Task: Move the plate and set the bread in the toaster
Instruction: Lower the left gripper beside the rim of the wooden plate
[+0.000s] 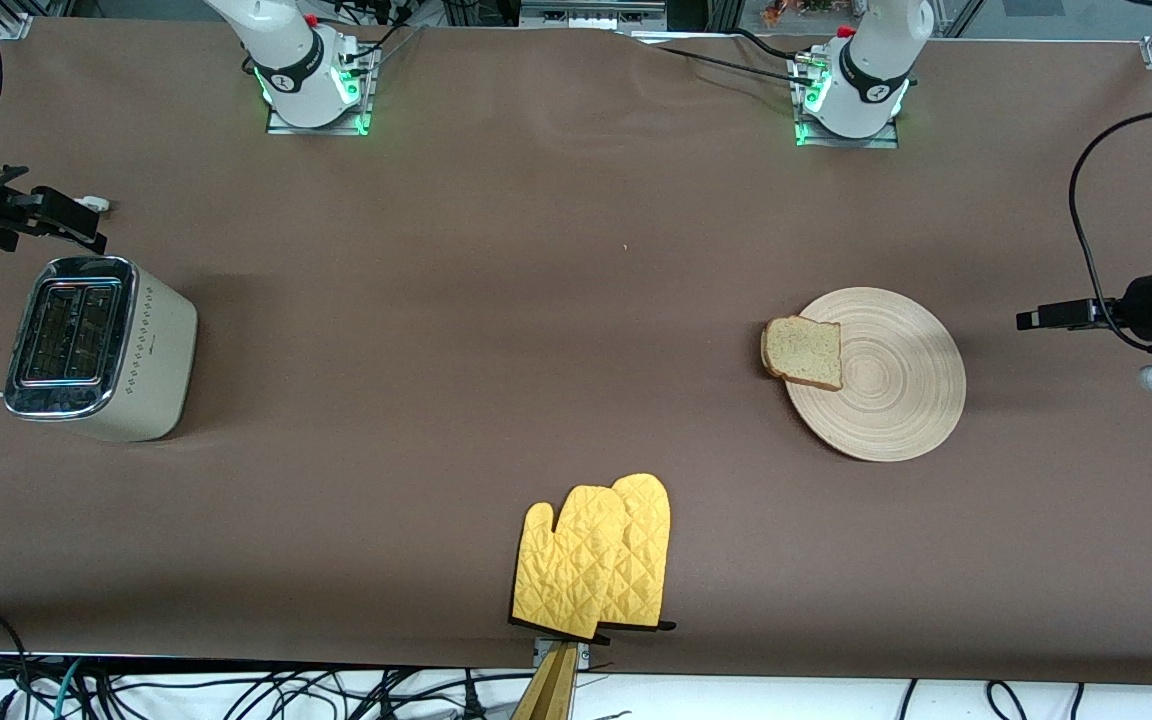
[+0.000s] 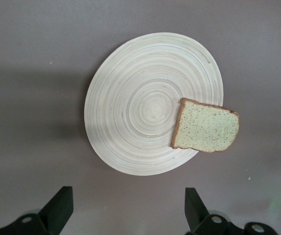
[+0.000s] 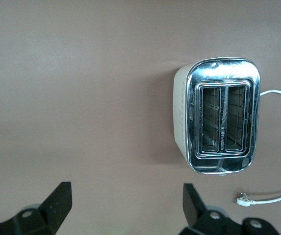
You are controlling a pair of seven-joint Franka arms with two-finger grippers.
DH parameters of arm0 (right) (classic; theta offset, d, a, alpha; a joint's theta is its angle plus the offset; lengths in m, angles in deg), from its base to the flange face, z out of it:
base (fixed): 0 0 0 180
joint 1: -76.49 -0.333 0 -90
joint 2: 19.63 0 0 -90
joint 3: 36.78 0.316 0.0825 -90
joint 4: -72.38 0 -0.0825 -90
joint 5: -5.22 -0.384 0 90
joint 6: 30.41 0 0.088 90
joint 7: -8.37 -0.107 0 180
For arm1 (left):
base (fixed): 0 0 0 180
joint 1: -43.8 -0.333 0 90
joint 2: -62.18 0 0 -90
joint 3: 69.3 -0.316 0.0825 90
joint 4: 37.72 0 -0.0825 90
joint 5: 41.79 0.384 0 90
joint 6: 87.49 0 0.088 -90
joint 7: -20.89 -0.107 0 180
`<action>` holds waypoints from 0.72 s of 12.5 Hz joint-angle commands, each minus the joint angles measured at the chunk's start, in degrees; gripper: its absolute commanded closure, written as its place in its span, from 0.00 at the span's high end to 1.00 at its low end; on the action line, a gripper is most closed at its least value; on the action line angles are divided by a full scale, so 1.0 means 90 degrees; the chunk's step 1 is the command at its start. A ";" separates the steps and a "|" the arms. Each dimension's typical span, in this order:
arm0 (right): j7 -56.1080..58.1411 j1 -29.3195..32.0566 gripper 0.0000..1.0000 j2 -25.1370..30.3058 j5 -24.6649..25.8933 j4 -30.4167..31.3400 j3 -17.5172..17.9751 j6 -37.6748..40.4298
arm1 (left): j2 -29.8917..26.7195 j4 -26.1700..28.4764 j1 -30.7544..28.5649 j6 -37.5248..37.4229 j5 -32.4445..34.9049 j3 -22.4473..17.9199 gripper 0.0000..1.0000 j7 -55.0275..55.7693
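My left claw point(image 2: 125, 215) hangs with its fingers point(image 2: 59, 205) spread wide and nothing between them, up in the air at the left arm's end of the bench point(image 1: 536, 300). In the front view it sits at about 3 o'clock from the plate point(image 1: 891, 395), well apart from it. The left wrist view looks straight down on the plate, which lies flat on the bench.

The bread point(image 1: 803, 352) rests on the plate's rim at about 10 o'clock in the front view, part of the slice on the plate and part hanging out over the bench. It is toward the right arm's end of the plate.

My right claw point(image 3: 125, 215) is likewise wide open and holds nothing, up over the right arm's end of the bench. In the front view it is at about 11 o'clock from the toaster point(image 1: 96, 345), near it. The toaster stands upright, both slots showing empty in the right wrist view, its cord point(image 3: 277, 94) trailing off with the plug point(image 3: 243, 199) lying on the bench.

Two yellow mitts point(image 1: 596, 565) lie overlapped at the bench edge nearest the front camera, about 8 o'clock from the plate.
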 commanded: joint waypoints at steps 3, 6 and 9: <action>0.0067 -0.0004 1.00 0.0070 0.0021 -0.0029 0.0028 0.0073 | 0.1224 -0.0183 -0.0794 -0.0016 -0.0803 0.0148 1.00 -0.1316; 0.0077 0.0005 1.00 0.0070 0.0021 -0.0029 0.0057 0.0073 | 0.1645 -0.0144 -0.0814 0.0277 -0.0961 0.0148 1.00 -0.1660; 0.0077 0.0006 1.00 0.0070 0.0021 -0.0029 0.0047 0.0083 | 0.2055 -0.0134 -0.0824 0.0287 -0.1273 0.0148 1.00 -0.2029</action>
